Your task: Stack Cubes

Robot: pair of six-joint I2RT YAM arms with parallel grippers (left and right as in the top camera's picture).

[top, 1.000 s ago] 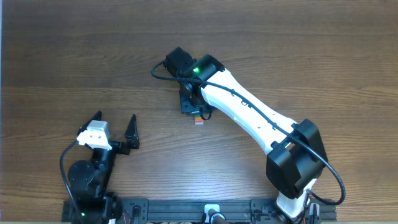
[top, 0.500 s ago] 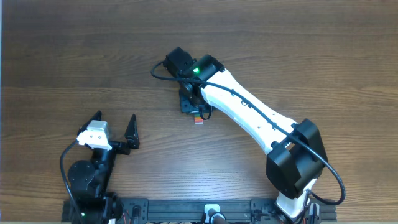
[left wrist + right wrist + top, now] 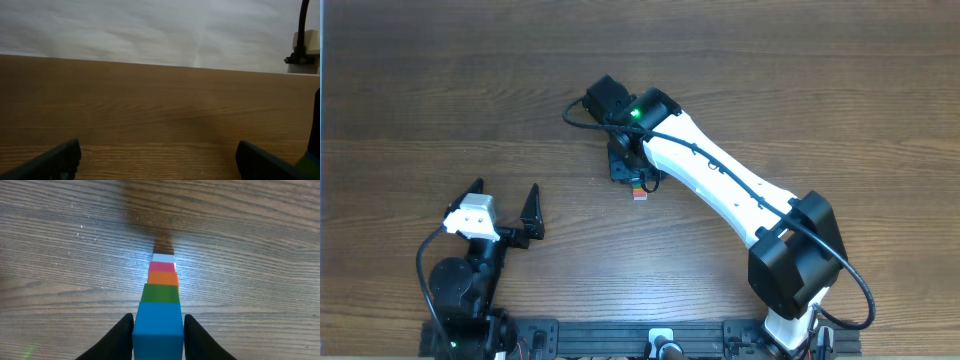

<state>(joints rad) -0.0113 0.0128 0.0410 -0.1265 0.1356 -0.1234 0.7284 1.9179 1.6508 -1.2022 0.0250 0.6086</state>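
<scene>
While the left end effector (image 3: pixel 505 188) sits close to its base with its fingers spread wide and nothing between them, the right end effector (image 3: pixel 159 320) is farther up the table (image 3: pixel 800 100), near the middle, pointing straight down. Its fingers press against two opposite sides of a blue cube (image 3: pixel 158 330), clamping it. That cube tops a stack standing upright, long axis vertical. Below it come a green cube (image 3: pixel 160 293), an orange cube (image 3: pixel 163 278), a pink cube (image 3: pixel 162 266) and, farthest, a white cube (image 3: pixel 163 258) resting on the table.
</scene>
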